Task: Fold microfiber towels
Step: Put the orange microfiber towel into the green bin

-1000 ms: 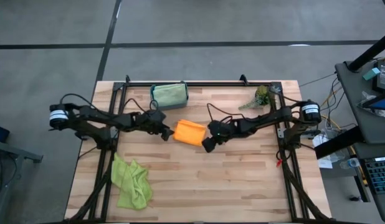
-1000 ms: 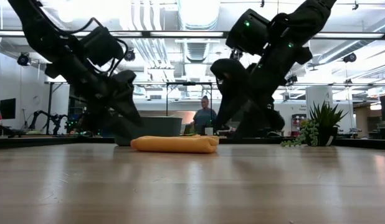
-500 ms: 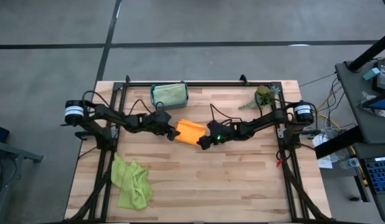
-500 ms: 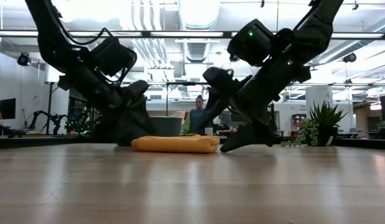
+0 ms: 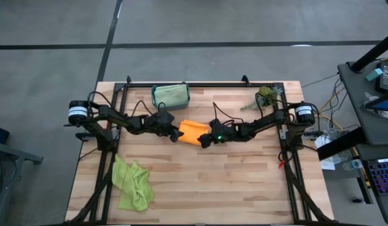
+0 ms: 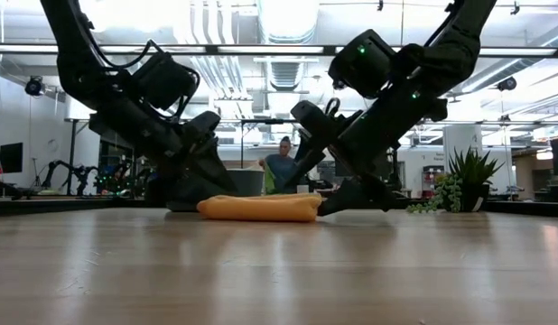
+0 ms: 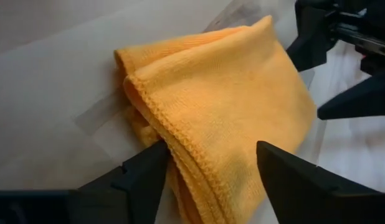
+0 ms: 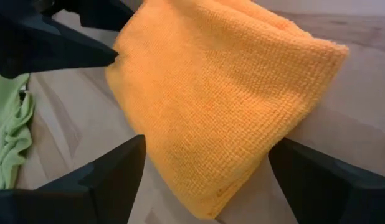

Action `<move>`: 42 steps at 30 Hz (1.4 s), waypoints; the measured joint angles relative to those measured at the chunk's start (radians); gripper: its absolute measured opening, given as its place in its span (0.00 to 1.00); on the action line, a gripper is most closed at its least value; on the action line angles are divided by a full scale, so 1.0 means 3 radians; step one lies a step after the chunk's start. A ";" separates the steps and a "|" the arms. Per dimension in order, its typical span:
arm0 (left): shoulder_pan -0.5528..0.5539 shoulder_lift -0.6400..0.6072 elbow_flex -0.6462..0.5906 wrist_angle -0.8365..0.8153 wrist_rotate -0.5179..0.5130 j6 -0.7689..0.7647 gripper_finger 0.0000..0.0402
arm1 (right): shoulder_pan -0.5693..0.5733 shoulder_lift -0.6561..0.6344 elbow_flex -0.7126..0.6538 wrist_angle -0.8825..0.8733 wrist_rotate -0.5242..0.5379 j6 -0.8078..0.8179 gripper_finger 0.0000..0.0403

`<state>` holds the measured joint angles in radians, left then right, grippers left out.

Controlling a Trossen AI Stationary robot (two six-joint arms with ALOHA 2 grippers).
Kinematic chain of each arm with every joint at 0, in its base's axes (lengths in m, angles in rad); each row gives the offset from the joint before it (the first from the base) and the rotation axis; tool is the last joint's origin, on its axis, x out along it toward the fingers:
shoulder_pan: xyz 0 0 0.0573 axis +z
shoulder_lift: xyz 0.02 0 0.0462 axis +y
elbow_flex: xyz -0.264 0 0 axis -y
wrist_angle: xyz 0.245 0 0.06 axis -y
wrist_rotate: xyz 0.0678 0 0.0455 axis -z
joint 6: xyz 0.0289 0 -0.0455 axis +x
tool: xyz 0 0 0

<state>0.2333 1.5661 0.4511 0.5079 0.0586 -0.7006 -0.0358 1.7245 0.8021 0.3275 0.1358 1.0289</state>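
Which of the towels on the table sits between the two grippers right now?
The folded orange microfiber towel at mid-table, flanked by the open left gripper and open right gripper. The crumpled lime green towel lies near the front-left corner; the sage green towel sits in the teal bin.

Bright overhead strip lights, glare, backlit arms.
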 joint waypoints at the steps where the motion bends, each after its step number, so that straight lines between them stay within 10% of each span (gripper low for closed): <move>1: 0.0000 0.0000 0.0000 0.0008 0.0000 0.0001 0.56 | -0.0005 0.0000 0.0000 -0.0001 0.0012 -0.0014 0.80; 26: -0.0022 0.0187 -0.0010 0.0192 -0.0036 0.0298 0.02 | -0.0028 0.0209 0.0096 0.0388 -0.0031 -0.0449 0.05; 42: 0.0127 -0.0977 -0.0072 -0.0469 -0.0324 0.0804 0.01 | -0.0362 0.0024 0.0548 0.0255 -0.0193 -0.1150 0.03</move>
<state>0.2715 1.2731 0.4294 0.3673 -0.0388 -0.4595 -0.1444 1.7317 0.9666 0.4039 0.0780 0.6839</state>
